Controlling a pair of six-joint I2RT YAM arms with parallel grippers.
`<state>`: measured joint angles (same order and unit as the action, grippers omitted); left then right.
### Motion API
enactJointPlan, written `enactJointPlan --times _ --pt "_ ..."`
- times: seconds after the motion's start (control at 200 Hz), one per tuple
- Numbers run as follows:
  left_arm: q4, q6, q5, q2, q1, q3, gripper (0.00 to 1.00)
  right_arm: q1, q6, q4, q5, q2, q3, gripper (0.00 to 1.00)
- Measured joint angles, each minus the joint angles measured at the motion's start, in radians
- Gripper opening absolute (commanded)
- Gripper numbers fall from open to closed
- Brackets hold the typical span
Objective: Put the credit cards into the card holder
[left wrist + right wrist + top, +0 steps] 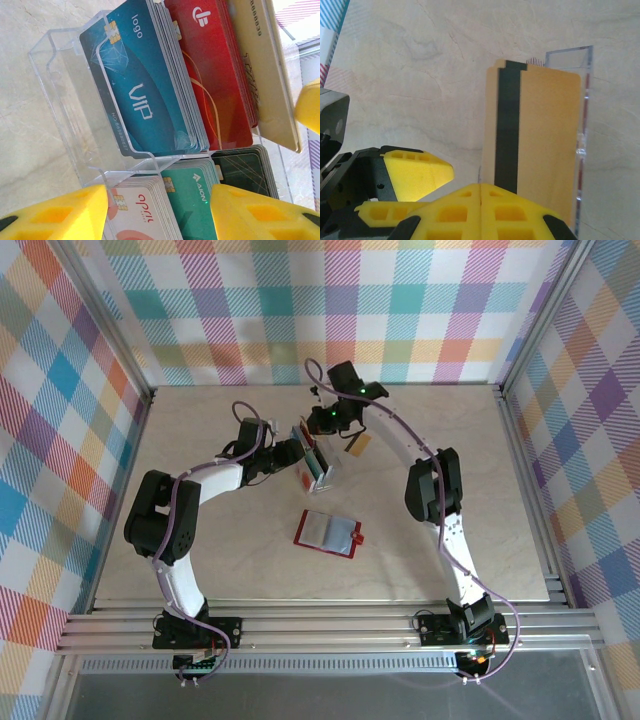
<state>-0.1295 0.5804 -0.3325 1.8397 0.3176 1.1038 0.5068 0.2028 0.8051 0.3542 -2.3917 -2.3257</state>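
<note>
The red card holder (pixel 328 533) lies open on the table, away from both grippers. The credit cards stand in stacks in a clear rack (pixel 318 468): blue (pixel 145 85), red (pixel 220 75), gold (pixel 262 65), white-red (pixel 140 210) and teal (pixel 192 200). My left gripper (pixel 157 215) is open, its fingers standing either side of the white-red and teal stacks. My right gripper (pixel 481 189) is shut at the rack's back, just in front of a gold card with a dark stripe (pixel 540 135). That card's lower end is hidden behind the fingers.
One loose gold card (pixel 358 447) lies flat to the right of the rack. A stack of dark cards (pixel 245 170) fills another slot. The two grippers crowd the rack from both sides. Checked walls enclose the table.
</note>
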Motion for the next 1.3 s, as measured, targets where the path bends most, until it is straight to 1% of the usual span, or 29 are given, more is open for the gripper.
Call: enactJointPlan --times 0.35,0.39,0.41,0.46,0.52,0.615,0.735,0.87,0.99,1.09,1.195,1.305 --pt "0.004 0.0 0.0 0.0 -0.001 0.006 0.57 -0.016 0.01 -0.003 -0.011 0.013 0.009 0.0" --pt "0.004 0.001 0.0 0.0 -0.001 0.006 0.57 -0.016 0.011 -0.003 -0.011 0.013 0.009 0.12" --pt "0.004 0.001 0.0 0.0 -0.002 0.006 0.57 -0.016 0.011 -0.002 -0.011 0.013 0.009 0.19" --pt "0.004 0.004 -0.001 0.0 -0.003 0.007 0.57 -0.017 0.018 0.001 -0.011 0.013 0.008 0.27" --pt "0.004 0.009 -0.01 0.0 -0.007 0.008 0.57 -0.017 0.016 0.014 -0.01 0.011 -0.004 0.33" --pt "0.006 0.027 -0.025 0.0 -0.021 0.015 0.54 -0.017 0.013 0.039 -0.002 0.002 -0.053 0.38" --pt "0.024 0.051 -0.045 0.014 -0.041 0.066 0.44 -0.017 0.013 0.05 0.008 -0.02 -0.114 0.39" --pt "0.032 0.077 -0.071 0.065 -0.048 0.157 0.29 -0.017 0.012 0.058 0.013 -0.041 -0.122 0.37" --pt "0.053 0.099 -0.089 0.124 -0.048 0.235 0.2 -0.017 0.008 0.07 0.013 -0.063 -0.122 0.34" --pt "0.071 0.111 -0.105 0.178 -0.048 0.289 0.16 -0.017 0.005 0.08 0.014 -0.074 -0.122 0.32" --pt "0.086 0.112 -0.126 0.232 -0.048 0.34 0.15 -0.017 0.005 0.08 0.022 -0.076 -0.122 0.33" --pt "0.087 0.112 -0.15 0.252 -0.051 0.373 0.16 -0.017 0.005 0.08 0.029 -0.076 -0.122 0.34"
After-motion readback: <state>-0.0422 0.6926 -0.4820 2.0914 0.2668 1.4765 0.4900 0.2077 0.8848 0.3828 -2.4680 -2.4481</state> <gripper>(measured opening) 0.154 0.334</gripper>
